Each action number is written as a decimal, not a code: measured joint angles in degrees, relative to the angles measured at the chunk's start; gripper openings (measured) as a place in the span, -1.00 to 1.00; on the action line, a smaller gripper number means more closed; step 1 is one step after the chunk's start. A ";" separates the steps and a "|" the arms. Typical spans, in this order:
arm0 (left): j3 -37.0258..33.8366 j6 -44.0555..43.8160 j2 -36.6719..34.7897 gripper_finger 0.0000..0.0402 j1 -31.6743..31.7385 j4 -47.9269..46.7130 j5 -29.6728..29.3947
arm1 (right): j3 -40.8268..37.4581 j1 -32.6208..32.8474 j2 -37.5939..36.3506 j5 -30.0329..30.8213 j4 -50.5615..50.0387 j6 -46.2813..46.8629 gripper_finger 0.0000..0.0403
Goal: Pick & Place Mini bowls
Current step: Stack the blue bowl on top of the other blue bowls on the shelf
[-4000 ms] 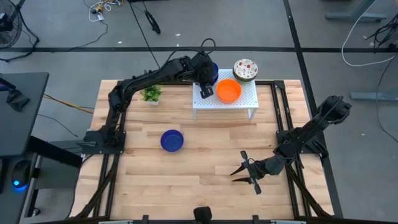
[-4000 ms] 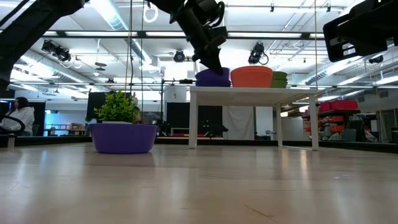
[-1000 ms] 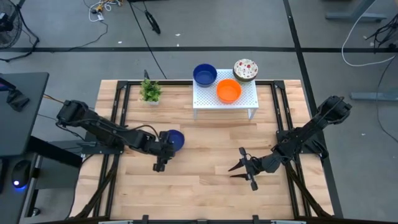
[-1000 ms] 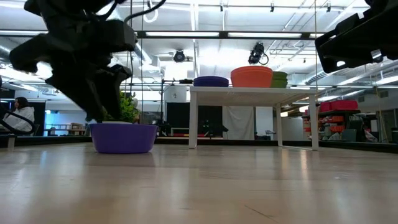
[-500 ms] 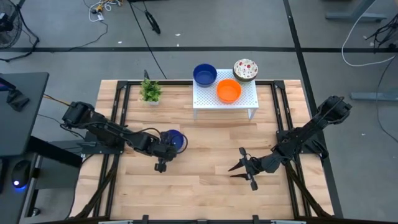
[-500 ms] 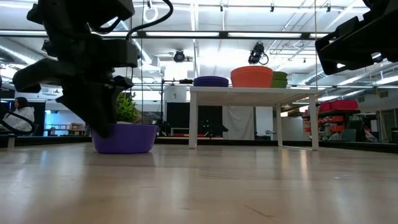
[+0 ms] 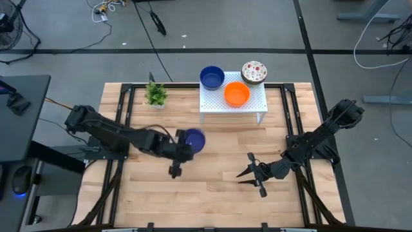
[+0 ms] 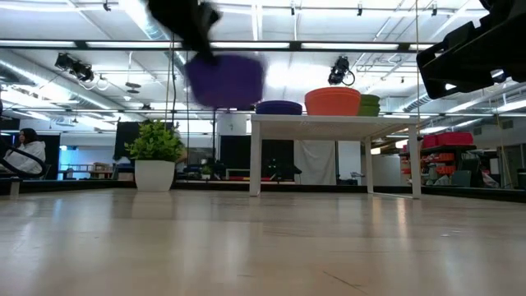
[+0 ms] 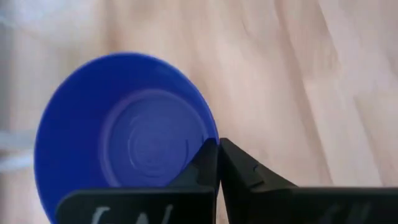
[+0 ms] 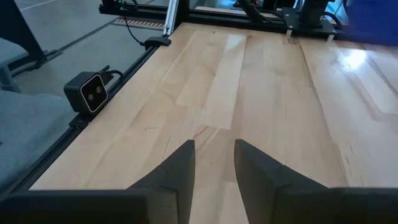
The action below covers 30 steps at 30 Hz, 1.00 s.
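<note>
Blue mini bowl hangs left of centre in the high view, rim pinched in the left gripper and seemingly airborne, with the white stand up-right of it (right gripper, parted, idles lower right).

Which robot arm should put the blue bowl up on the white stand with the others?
The left. Its gripper is already shut on the rim of the blue bowl, lifted off the table near the white stand. The right gripper is open, holds nothing and sits low over the table's right side.
</note>
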 joint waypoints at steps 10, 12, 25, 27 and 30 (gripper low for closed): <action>22.76 15.32 4.00 -0.98 15.42 5.18 -0.64 | 0.00 -0.16 0.00 0.00 0.13 -0.71 -0.44; 25.76 18.79 6.60 -0.98 19.54 7.56 2.44 | 0.00 -0.47 0.00 0.00 0.34 -0.90 -0.44; 36.49 26.94 19.76 -0.96 38.14 6.99 8.47 | 0.00 -0.98 0.00 -0.02 -1.49 0.23 -0.44; 36.05 27.25 19.74 -0.96 39.78 5.87 8.48 | 0.00 -0.98 0.00 -0.02 -1.82 0.80 -0.44; 35.30 27.21 19.67 -0.96 41.56 4.65 8.62 | 0.00 -0.98 0.00 -0.04 -2.23 1.11 -0.44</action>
